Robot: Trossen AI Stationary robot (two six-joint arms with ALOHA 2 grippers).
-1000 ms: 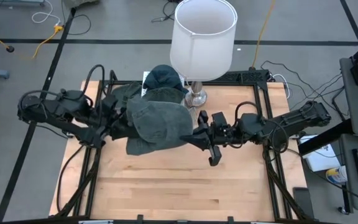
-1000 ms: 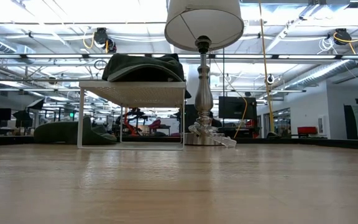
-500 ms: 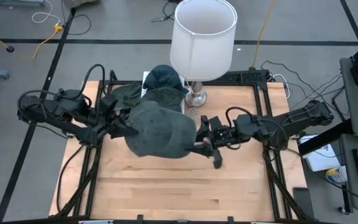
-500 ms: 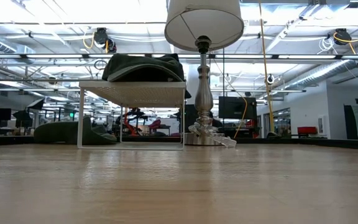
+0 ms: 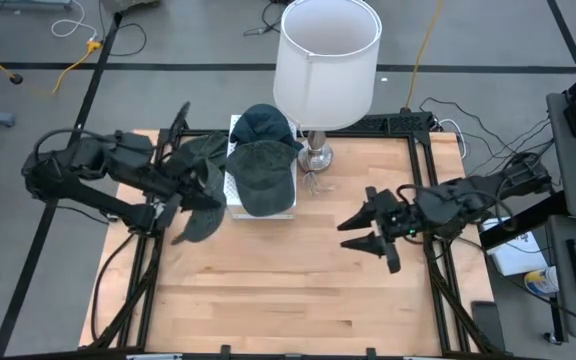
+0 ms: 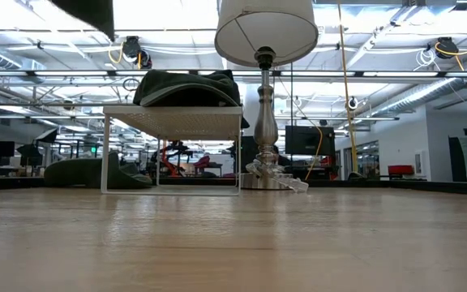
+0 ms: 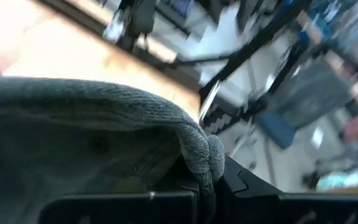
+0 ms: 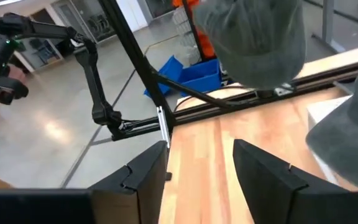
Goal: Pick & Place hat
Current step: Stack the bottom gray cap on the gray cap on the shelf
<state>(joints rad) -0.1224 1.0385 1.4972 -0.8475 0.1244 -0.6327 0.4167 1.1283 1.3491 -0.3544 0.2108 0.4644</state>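
Dangling from left hand [image 5: 190,195]: grey hat [image 5: 200,212] beside rack [image 5: 290,205].

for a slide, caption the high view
Left gripper holds a hat beside the rack; right gripper open.

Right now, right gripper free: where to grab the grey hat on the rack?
I'd pinch the grey hat by its thin right edge at the rack rim, right gripper coming from the right: its domed crown looks too wide, and the lamp crowds the far side.
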